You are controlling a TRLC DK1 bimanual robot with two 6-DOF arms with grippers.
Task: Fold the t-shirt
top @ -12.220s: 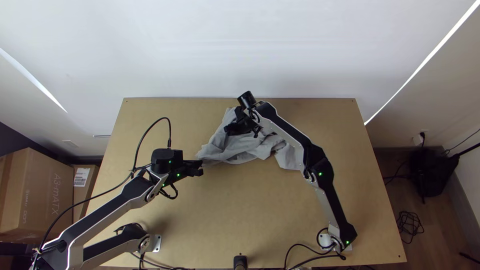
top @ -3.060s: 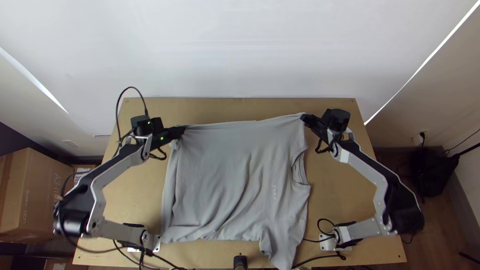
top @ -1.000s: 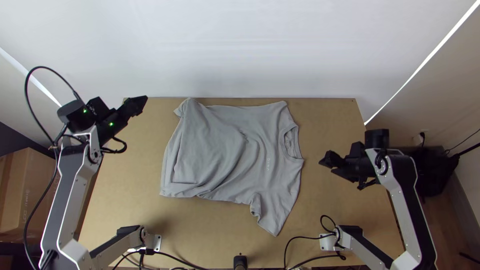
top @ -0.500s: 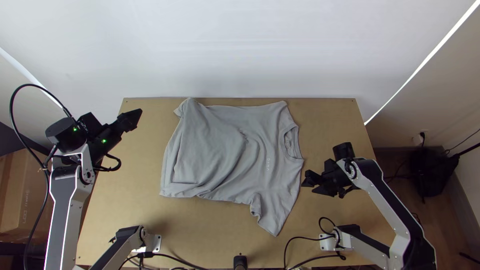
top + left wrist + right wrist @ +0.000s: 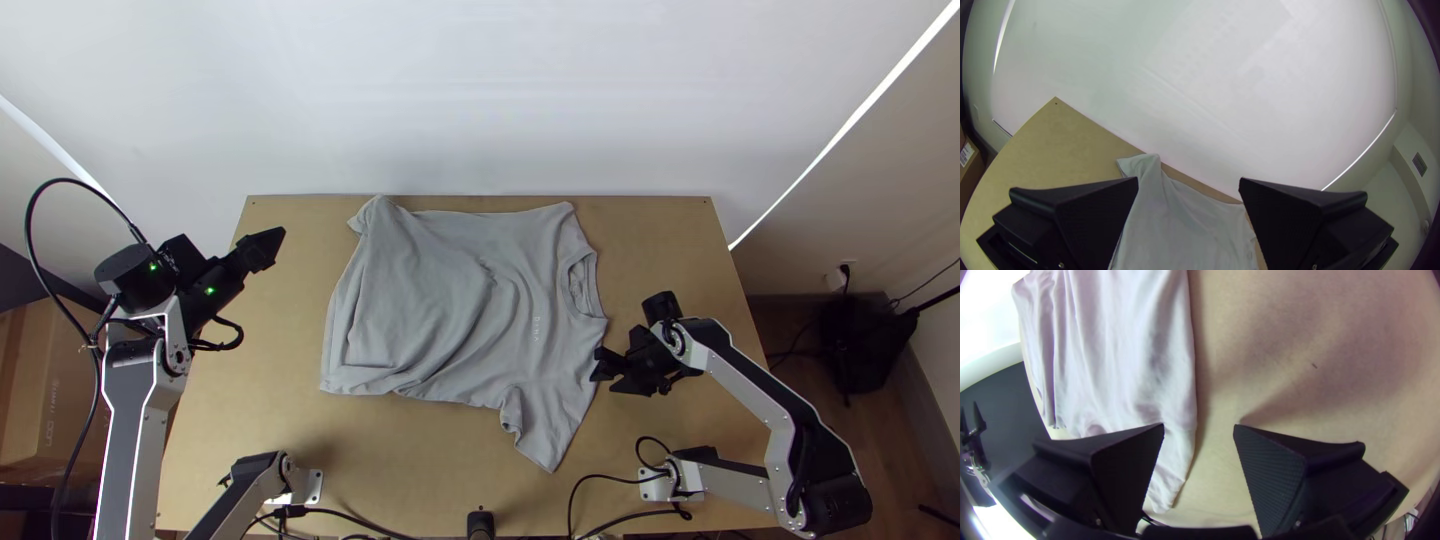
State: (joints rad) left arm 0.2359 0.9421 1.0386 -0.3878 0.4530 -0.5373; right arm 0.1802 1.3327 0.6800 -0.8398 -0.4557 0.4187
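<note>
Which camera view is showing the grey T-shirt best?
The top view: almost the whole T-shirt lies spread and wrinkled there, neck opening included. The left wrist view shows a part, seen between the fingers of the left gripper; the right wrist view shows one side, partly behind the right gripper.

The left arm (image 5: 135, 425) is stretched far forward, out on its own side. The left gripper (image 5: 276, 238) is held almost level and pointed forward and inward, with its jaws spread wide. The right arm (image 5: 775, 405) is sharply bent at the elbow. The right gripper (image 5: 605, 369) is tipped down and turned toward the left, its jaws also spread wide. The two grippers are held well apart.
</note>
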